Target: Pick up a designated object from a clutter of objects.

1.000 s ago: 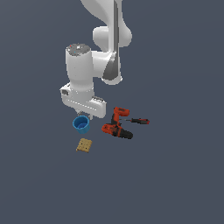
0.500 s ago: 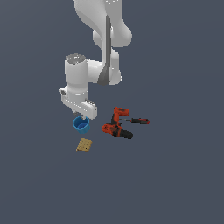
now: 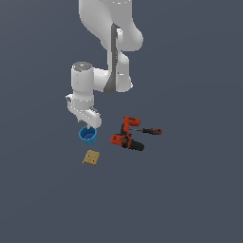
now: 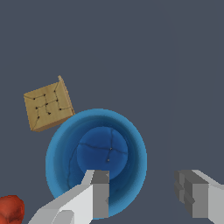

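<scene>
The blue cup (image 3: 88, 136) stands upright on the dark floor, open side up; in the wrist view it (image 4: 70, 144) fills the middle. My gripper (image 3: 88, 125) hangs right above the cup's rim. In the wrist view my gripper (image 4: 142, 192) is open: one finger (image 4: 98, 192) sits over the cup's inside, the other finger (image 4: 194, 197) lies outside the cup's wall. It holds nothing. The red and black drill (image 3: 126, 137) lies to the exterior view's right of the cup.
A tan square piece (image 3: 91, 157) lies just in front of the cup and also shows in the wrist view (image 4: 47, 105). A red-handled screwdriver (image 3: 151, 131) lies beyond the drill. A bit of the red drill (image 4: 9, 209) shows at the wrist view's corner.
The arm has swung toward the exterior view's left and lowered, bringing the gripper down over the blue cup. The objects have not moved.
</scene>
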